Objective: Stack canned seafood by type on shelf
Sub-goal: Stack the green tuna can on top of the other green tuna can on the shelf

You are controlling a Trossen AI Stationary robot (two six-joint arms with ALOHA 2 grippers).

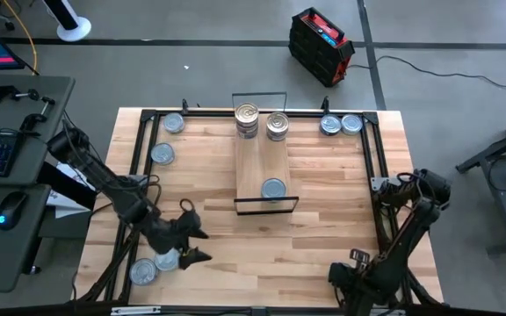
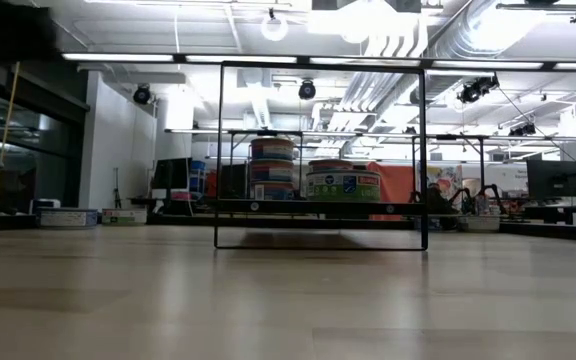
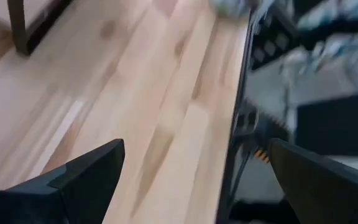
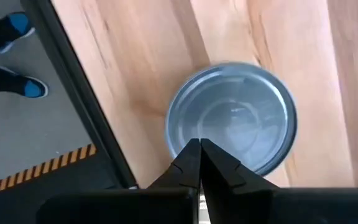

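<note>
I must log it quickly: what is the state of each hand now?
Left hand: open, holding nothing, above the table near a tin.
Right hand: closed, empty, above a tin.

**Hidden, cropped and blurred parts of the scene**

In the high view, the right gripper (image 1: 358, 279) is running off the bottom edge, hiding the tin (image 4: 232, 118) beneath it. The left gripper (image 1: 191, 244) is partly covering a tin (image 1: 167, 260) at lower left. In the left wrist view, a tin (image 3: 229, 6) is blurring at the top edge. In the low view, tin labels are staying too small to read.
</note>
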